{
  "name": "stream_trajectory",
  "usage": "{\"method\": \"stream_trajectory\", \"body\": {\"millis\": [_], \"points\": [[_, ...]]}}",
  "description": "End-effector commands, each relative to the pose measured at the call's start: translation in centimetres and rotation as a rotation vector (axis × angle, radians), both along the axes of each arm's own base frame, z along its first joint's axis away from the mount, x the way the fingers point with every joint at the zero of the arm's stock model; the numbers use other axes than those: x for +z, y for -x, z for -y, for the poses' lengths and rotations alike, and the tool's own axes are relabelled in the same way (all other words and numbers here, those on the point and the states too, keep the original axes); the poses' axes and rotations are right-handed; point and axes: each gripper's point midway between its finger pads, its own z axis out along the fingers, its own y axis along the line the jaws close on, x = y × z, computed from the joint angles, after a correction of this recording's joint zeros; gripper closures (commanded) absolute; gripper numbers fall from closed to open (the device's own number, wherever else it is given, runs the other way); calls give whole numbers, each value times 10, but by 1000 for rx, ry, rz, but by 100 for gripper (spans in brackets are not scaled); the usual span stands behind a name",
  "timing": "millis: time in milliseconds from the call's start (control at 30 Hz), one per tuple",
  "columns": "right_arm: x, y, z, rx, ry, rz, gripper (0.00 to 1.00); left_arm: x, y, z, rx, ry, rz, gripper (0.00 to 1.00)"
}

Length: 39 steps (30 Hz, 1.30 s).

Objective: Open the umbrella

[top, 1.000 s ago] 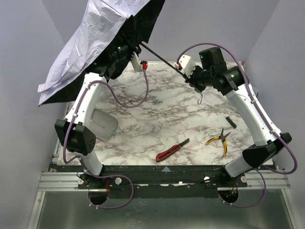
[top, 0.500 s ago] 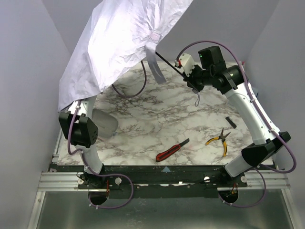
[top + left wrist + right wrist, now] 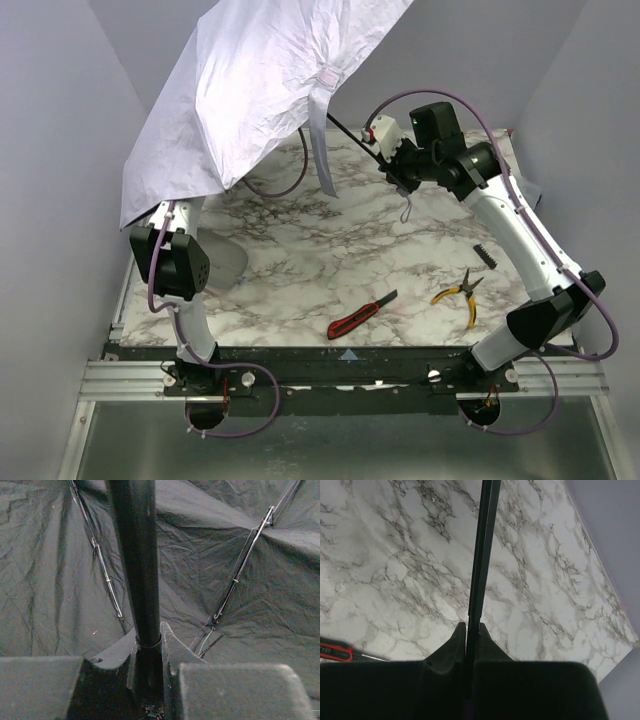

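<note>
Note that the umbrella [image 3: 260,90] is raised above the far-left part of the table [image 3: 330,250], its pale canopy spread wide and draped over the upper part of the left arm. The thin shaft [image 3: 352,132] slants down and to the right out of it. The left gripper [image 3: 148,655] is hidden in the top view. In the left wrist view its fingers sit closed on either side of the thick black tube [image 3: 134,555] under the canopy, with the black lining [image 3: 45,580] and the metal ribs [image 3: 235,577] fanned out around it. This hold sits close to the point where the ribs gather, which suits pushing the sliding part along the tube. The right gripper [image 3: 469,630] is pinched together on the thin shaft, well clear of the canopy, so that it anchors the handle end against that push. You cannot make out the handle itself, but the wrist cord [image 3: 407,208] hangs free below the right gripper. The closing strap [image 3: 322,150] dangles loose from the canopy edge. Judge the task as nearly complete, though you cannot confirm that the ribs have latched. The utility knife [image 3: 362,314] and the pliers [image 3: 458,293] lie on the near part of the table, well apart from both grips.
</note>
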Motion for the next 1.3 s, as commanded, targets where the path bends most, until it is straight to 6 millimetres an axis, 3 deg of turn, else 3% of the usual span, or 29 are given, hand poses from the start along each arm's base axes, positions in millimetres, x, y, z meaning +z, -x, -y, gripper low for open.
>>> {"method": "stream_trajectory", "body": {"millis": [0,200,567,833,1000,1133,1267], "points": [[-43,102,72,23,247,-317,100,52,0,-267,844,33,215,91],[-67,120,84,24,298,-376,100,47,4,-289,918,61,225,91],[-112,142,115,-14,429,-443,100,41,31,-326,1005,71,259,88],[-124,154,124,-12,464,-475,100,37,45,-357,1057,40,261,78],[-129,162,124,-3,457,-506,100,43,46,-369,1093,45,272,78],[-122,157,103,29,357,-507,100,37,44,-350,1014,43,275,84],[-100,132,63,71,182,-441,100,20,37,-289,813,89,183,89]]}}
